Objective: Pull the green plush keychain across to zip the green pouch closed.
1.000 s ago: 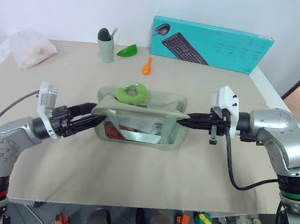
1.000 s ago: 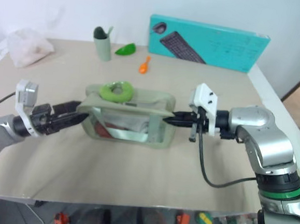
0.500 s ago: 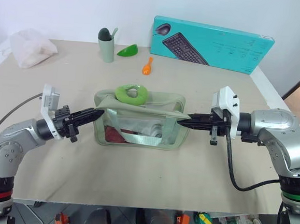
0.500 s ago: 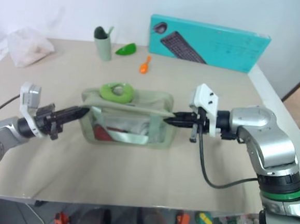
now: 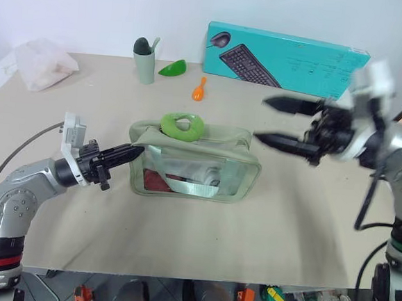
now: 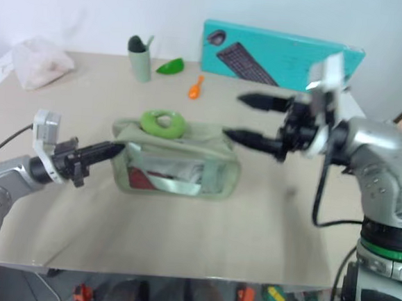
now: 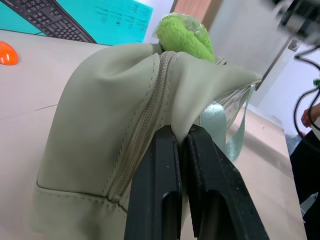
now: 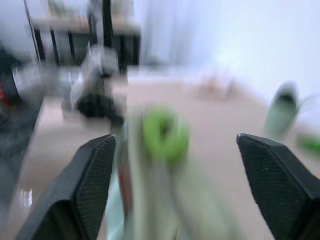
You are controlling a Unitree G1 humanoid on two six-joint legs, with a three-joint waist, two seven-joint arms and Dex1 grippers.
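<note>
The green pouch [image 5: 206, 173] lies mid-table, its clear window facing me. On its top, toward the left end, rests the green plush keychain [image 5: 182, 125]. My left gripper [image 5: 133, 150] is shut on the pouch's left end; the left wrist view shows its fingers [image 7: 160, 165] pinching a fold of fabric beside the zipper, with the keychain [image 7: 185, 34] beyond. My right gripper [image 5: 261, 117] hangs open above and to the right of the pouch's right end, touching nothing. The right wrist view is blurred, with the keychain [image 8: 165, 132] between the spread fingers.
A teal keyboard box [image 5: 285, 58] leans at the back right. At the back stand a sage cup [image 5: 144, 61], a green leaf-shaped piece [image 5: 171, 68] and an orange spoon [image 5: 198, 89]. A white plastic bag [image 5: 44, 65] lies far left.
My right gripper let go of the pouch's right end, opened wide and rose. My left gripper closed on the pouch's left end. The pouch's right side slackened.
</note>
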